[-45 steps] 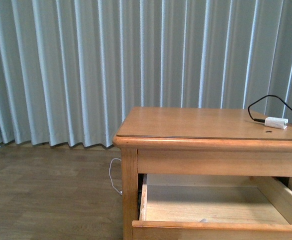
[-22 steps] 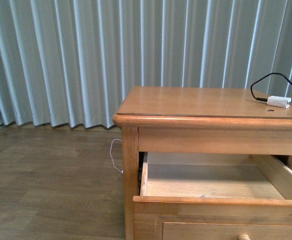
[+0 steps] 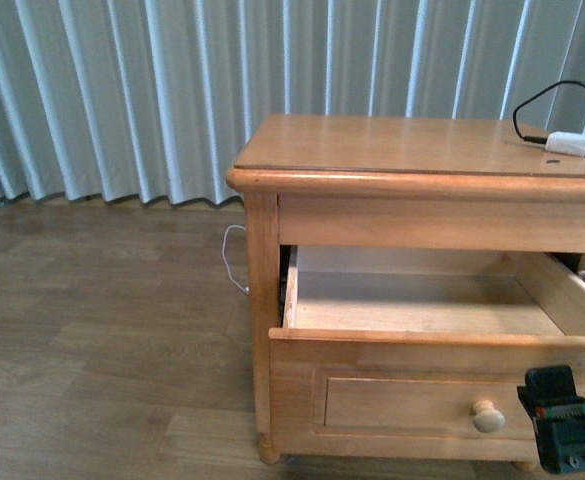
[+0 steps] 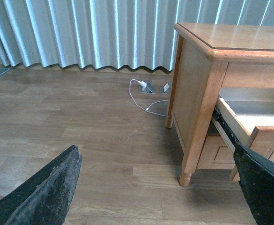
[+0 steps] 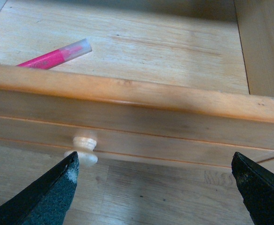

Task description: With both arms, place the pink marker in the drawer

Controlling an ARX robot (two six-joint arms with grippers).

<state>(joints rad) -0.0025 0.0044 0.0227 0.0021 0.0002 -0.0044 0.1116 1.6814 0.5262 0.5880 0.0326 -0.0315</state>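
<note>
Change: our front view has tilted down since a second ago; the drawer (image 3: 402, 395) front, its knob (image 3: 488, 415) and the right gripper (image 3: 562, 428) now show;
Marker: we see the pink marker (image 5: 52, 57) flat on the drawer bottom, near the front board;
Right: jaws wide, empty, facing the knob;
Left: left gripper (image 4: 155, 150) wide, empty, above the wooden floor (image 4: 80, 131)

The drawer (image 3: 392, 345) is pulled out from under the top of the bedside table (image 3: 392, 145), and the marker (image 5: 55, 57) is laid inside it, near its front. A plug (image 3: 572, 144) is set on the top's far right corner. A curtain (image 3: 122, 90) is hung behind.
</note>
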